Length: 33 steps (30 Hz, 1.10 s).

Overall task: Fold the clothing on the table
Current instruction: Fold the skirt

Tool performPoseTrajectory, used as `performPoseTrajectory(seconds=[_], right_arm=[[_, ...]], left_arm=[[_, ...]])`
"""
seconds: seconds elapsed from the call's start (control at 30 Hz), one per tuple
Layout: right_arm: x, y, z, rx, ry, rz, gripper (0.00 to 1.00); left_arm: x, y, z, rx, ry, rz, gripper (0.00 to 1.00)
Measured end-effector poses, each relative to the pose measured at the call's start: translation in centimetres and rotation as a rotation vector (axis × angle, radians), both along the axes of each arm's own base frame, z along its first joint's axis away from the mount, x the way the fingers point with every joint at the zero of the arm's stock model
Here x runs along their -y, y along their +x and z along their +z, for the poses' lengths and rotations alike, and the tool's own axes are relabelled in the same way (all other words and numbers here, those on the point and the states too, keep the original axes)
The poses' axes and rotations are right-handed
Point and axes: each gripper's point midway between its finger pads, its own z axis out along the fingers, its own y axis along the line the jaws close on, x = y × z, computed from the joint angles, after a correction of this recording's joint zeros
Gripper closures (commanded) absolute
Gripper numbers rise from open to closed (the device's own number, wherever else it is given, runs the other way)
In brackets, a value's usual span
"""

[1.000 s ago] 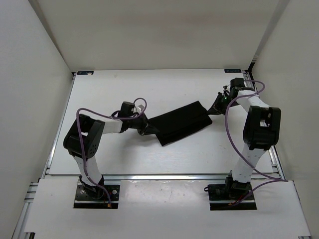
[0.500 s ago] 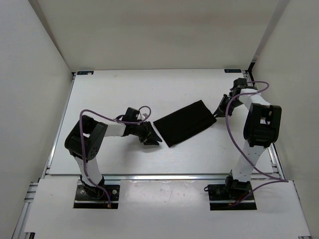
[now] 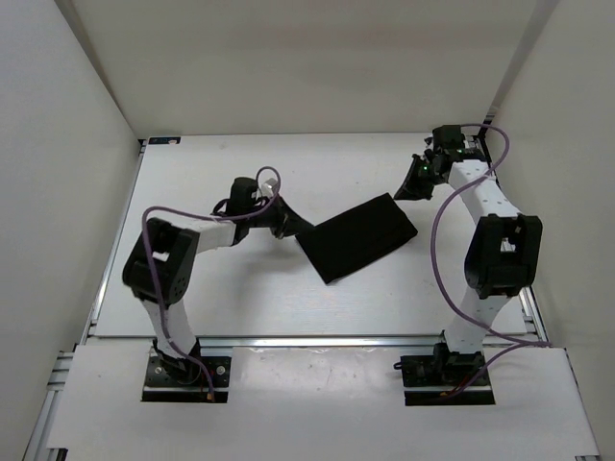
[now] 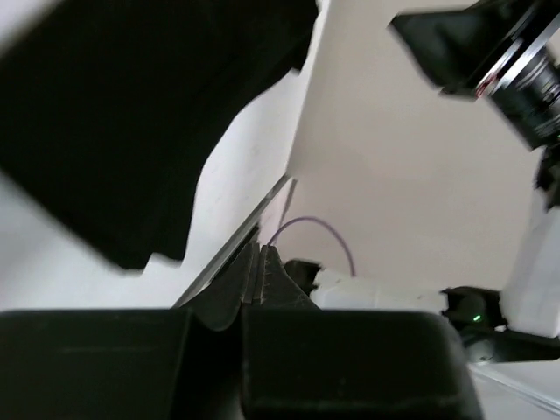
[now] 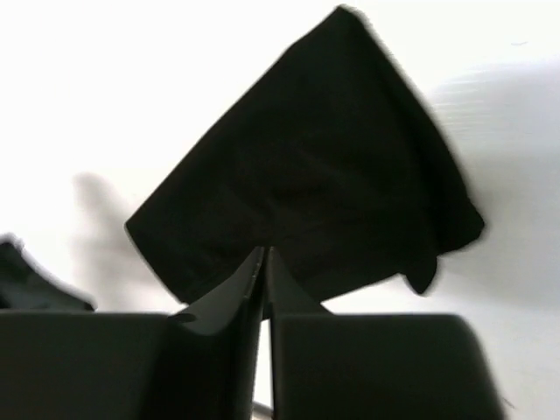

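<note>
Found the left arm (image 3: 168, 264) reaching inward over the white table (image 3: 211, 298), with a purple cable (image 3: 154, 226) looped along it. Noted the left end effector (image 3: 290, 229) pressed together on nothing, tips just beside the left edge of the clothing (image 3: 357, 237); could not tell from above whether touching. Saw, from the left wrist, its fingers (image 4: 223, 293) meeting in a closed seam, with the black fabric up and to the left, clear of the tips.

Located the clothing lying flat a little right of the table's middle, between the two end effectors: a compact, roughly rectangular black bundle, set at a slant with its right end farther from the arm bases. Showed, from the right wrist, one small corner poking out at its lower right.

Found the right end effector (image 3: 405, 189) near the table's far right corner, apart from the clothing and holding nothing. Fingers drawn close; could not tell whether fully pressed together.
</note>
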Motion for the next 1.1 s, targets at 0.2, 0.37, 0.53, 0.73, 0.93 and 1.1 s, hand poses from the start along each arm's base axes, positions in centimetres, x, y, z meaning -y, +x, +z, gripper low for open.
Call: performPoseTrajectory(seconds=[0.2,0.37,0.53,0.73,0.93,1.1], right_arm=[[-2.2,1.1,-4.0,-0.087,0.048,0.052,0.99],[-2.1,0.3,-8.9,-0.221,0.036,0.047,0.99],[-1.7,-0.5,-9.9,-0.258,0.027,0.041,1.00],[-1.7,-3.4,-12.2,-0.349,0.021,0.038,1.00],[-2.4,-4.4,-12.2,-0.363,0.029,0.044,1.00],[-4.9,-6.8,-12.1,-0.392,0.001,0.129,0.99]], left_arm=[[3.8,4.1,-2.5,-0.024,-0.021,-0.004,1.00],[5.0,3.5,-6.3,-0.061,0.115,-0.021,1.00],[2.8,2.1,-10.3,-0.089,0.322,-0.027,1.00],[0.9,2.1,-10.8,-0.084,0.386,-0.049,1.00],[0.0,2.5,-10.8,-0.060,0.446,-0.072,1.00],[-2.1,3.9,-10.8,-0.050,0.493,-0.047,1.00]])
